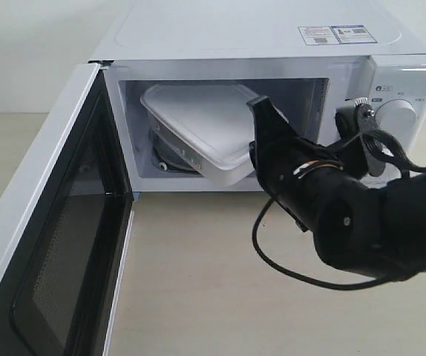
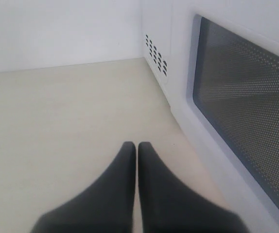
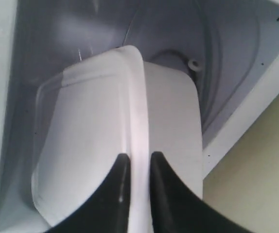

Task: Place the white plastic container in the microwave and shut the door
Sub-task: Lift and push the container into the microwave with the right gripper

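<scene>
The white plastic container [image 1: 198, 122] hangs tilted inside the cavity of the white microwave [image 1: 257, 33], lid up, above the glass turntable [image 1: 170, 154]. My right gripper [image 1: 258, 141] is shut on the rim at the container's near end. In the right wrist view its fingertips [image 3: 122, 160] pinch the lid edge of the container [image 3: 86, 141]. The door [image 1: 57, 245] stands wide open at the left. My left gripper [image 2: 135, 144] is shut and empty, low over the table beside the door's outer face [image 2: 246, 97]. It does not show in the exterior view.
The microwave's dial [image 1: 398, 117] is just right of my right arm. A black cable [image 1: 272, 252] loops from that arm over the beige table [image 1: 198, 297]. Vent holes [image 2: 156, 53] mark the microwave's side wall near the left gripper.
</scene>
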Controlling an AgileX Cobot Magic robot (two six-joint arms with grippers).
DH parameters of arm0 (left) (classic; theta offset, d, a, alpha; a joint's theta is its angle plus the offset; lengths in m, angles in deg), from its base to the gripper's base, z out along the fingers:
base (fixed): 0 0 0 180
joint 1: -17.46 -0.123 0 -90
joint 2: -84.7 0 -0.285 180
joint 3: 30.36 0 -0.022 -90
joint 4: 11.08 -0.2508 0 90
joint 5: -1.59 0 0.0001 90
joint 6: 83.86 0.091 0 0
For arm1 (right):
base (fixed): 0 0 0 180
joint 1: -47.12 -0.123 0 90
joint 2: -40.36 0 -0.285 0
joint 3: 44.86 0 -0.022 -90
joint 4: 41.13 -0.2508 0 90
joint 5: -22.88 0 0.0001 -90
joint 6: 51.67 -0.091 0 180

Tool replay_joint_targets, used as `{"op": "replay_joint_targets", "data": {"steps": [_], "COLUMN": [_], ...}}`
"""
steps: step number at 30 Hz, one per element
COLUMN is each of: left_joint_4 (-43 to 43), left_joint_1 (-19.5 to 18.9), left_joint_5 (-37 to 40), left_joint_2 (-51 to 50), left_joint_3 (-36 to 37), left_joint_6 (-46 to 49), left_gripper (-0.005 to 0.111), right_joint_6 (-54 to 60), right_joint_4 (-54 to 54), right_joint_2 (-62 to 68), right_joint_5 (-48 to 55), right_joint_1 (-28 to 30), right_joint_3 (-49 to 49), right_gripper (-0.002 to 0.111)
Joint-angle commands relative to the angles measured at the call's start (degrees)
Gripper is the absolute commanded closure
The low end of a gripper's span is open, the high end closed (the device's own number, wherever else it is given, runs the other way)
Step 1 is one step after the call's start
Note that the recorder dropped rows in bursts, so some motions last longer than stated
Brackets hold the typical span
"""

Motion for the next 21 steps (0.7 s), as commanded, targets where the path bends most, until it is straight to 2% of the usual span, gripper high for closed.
{"op": "replay_joint_targets", "data": {"steps": [1, 6, 12, 21], "left_joint_4": [0.19, 0.19, 0.19, 0.19], "left_joint_1": [-0.19, -0.19, -0.19, -0.19], "left_joint_5": [-0.82, -0.82, -0.82, -0.82], "left_joint_2": [0.20, 0.20, 0.20, 0.20], "left_joint_3": [0.16, 0.16, 0.16, 0.16], "left_joint_6": [0.28, 0.28, 0.28, 0.28], "left_gripper": [0.103, 0.103, 0.103, 0.103], "right_joint_6": [3.02, 5.51, 17.25, 18.32], "right_joint_4": [-2.11, -4.90, -11.14, -12.77], "right_joint_2": [2.78, 4.72, 4.83, 5.08], "right_joint_5": [1.84, 1.45, 2.18, 2.99], "right_joint_1": [-0.22, -0.01, 1.06, 1.73], "right_joint_3": [-4.93, -7.94, -11.40, -11.64], "right_gripper": [0.109, 0.109, 0.109, 0.109]}}
